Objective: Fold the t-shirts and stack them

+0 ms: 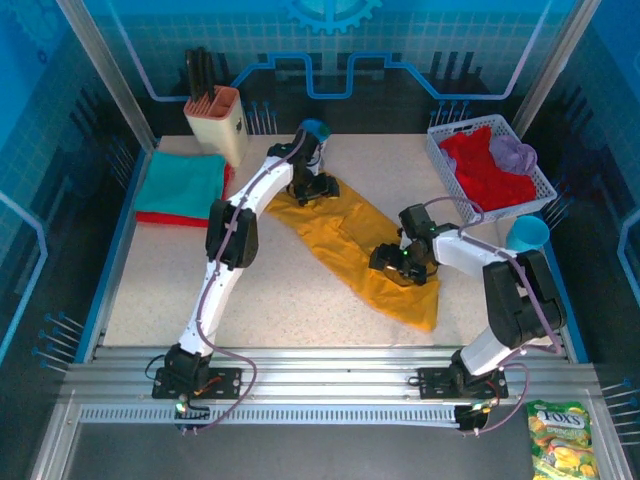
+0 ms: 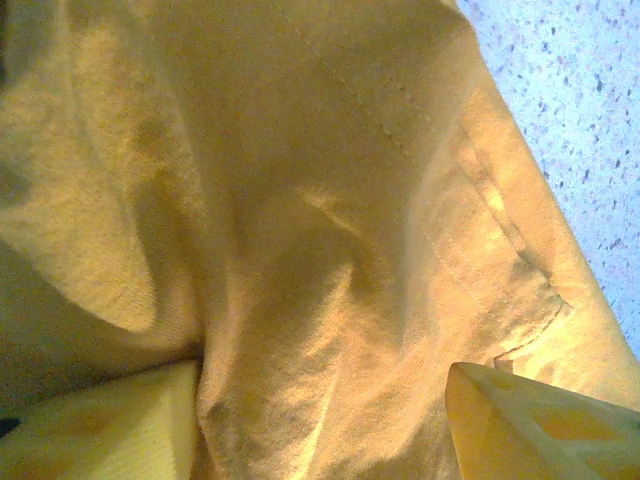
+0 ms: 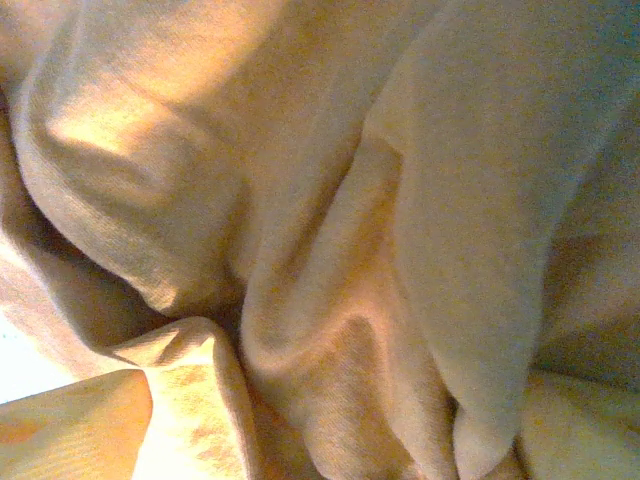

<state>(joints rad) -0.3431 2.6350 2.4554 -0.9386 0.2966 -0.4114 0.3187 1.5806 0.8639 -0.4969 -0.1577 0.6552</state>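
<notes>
A mustard-yellow t-shirt [image 1: 350, 245] lies crumpled in a diagonal strip across the middle of the table. My left gripper [image 1: 315, 190] is down on its far left end. In the left wrist view the left gripper [image 2: 320, 430] stands open, its fingers [image 2: 110, 430] wide apart with rumpled yellow cloth [image 2: 300, 250] between them. My right gripper [image 1: 400, 265] rests on the shirt's near right part. It too is open [image 3: 320, 430], with folds of the cloth [image 3: 330, 250] bunched in the gap. A folded teal t-shirt [image 1: 180, 180] lies on a red one [image 1: 170, 218] at the far left.
A white mesh basket [image 1: 545, 185] at the far right holds a red t-shirt [image 1: 485, 170] and a lavender one [image 1: 515, 152]. A beige holder [image 1: 218, 122] stands at the back left, beside the folded pile. A blue cup [image 1: 528, 235] sits next to the right arm.
</notes>
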